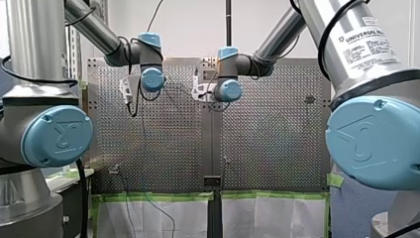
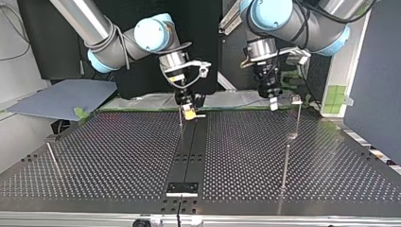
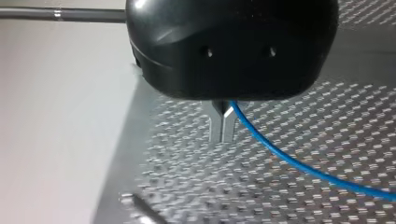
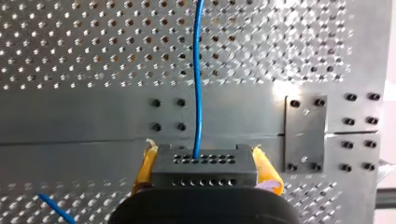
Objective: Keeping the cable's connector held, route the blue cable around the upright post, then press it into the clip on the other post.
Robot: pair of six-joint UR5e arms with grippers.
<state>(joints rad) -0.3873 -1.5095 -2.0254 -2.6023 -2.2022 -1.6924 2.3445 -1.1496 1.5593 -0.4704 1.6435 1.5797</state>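
Blue cable (image 3: 280, 156) was pinched in the left gripper (image 3: 222, 139) for routing, its connector (image 4: 205, 170) clamped in the right gripper (image 4: 203, 149).

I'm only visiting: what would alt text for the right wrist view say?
My right end effector, with yellow pads, is shut on a dark connector block, and a blue cable runs from it straight ahead over the perforated table.

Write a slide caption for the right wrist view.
Right gripper clamps the dark connector; blue cable runs ahead across the perforated table.
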